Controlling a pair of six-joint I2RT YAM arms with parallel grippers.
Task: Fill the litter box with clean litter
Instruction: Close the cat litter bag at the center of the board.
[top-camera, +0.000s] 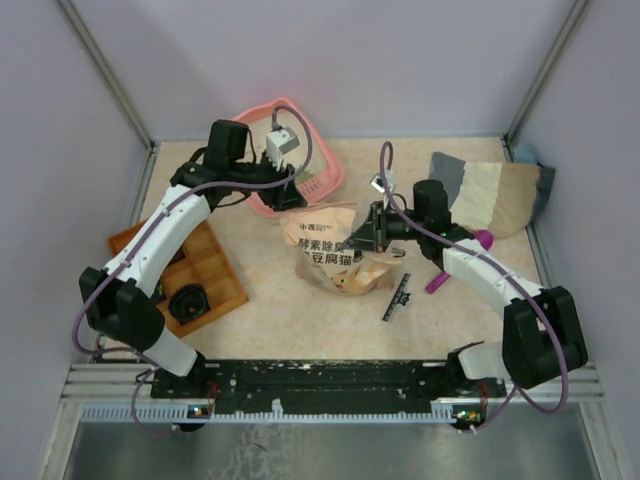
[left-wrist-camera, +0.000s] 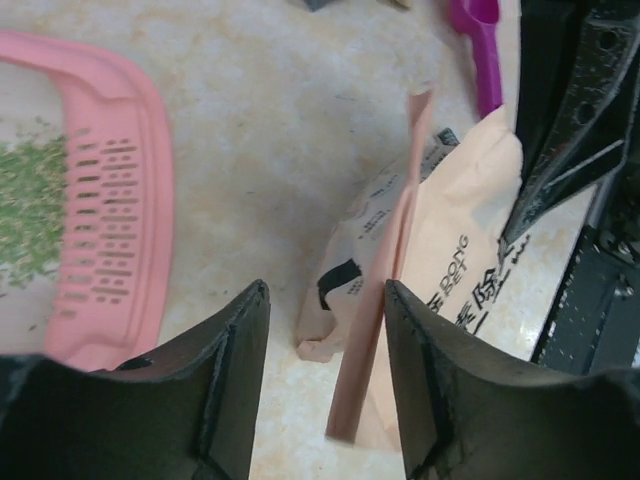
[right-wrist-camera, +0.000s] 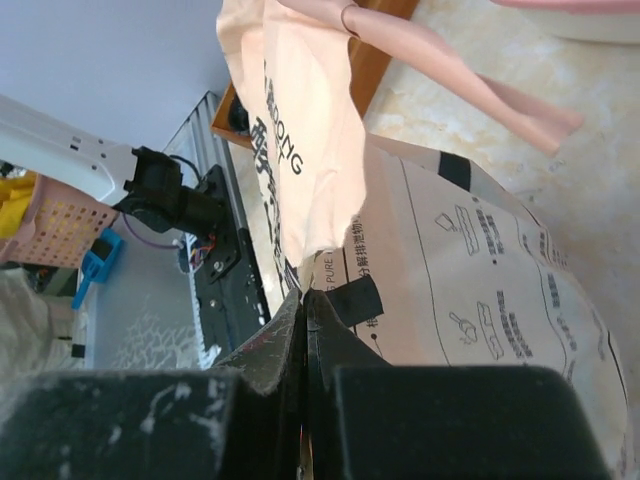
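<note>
My left gripper (left-wrist-camera: 326, 290) is partly open. Its two black fingers (left-wrist-camera: 230, 370) stand apart and nothing is pinched between them. It hangs over the table (left-wrist-camera: 270, 130), between the litter box (left-wrist-camera: 120, 200) and the paper bag (left-wrist-camera: 450, 230). A thin pink flap of the bag shows in the gap, close to one finger, but I cannot tell if it touches. The litter box is pink. It sits at the far side of the table, a bit left of the middle. One end of it has rows of little slots. The clean litter (left-wrist-camera: 30, 210) is a small green patch on the floor of the box, just beside that slotted end. It covers only a little of the box. My right gripper (right-wrist-camera: 303, 295) is shut tight, with the tips pressed together on the edge of a pale flap of the paper bag. The bag is crumpled and has black letters printed on it. It lies in the middle of the table, near the litter box. A magenta scoop (top-camera: 440, 280) lies on the table by my right arm, partly hidden under it. An orange tray (top-camera: 215, 270) with little walls inside sits on the left side of the table, by my left arm. A black round thing (top-camera: 188, 300) rests in one of its parts. A short black strip (top-camera: 398, 298) lies flat on the table, near the bag on the side closer to me.
</note>
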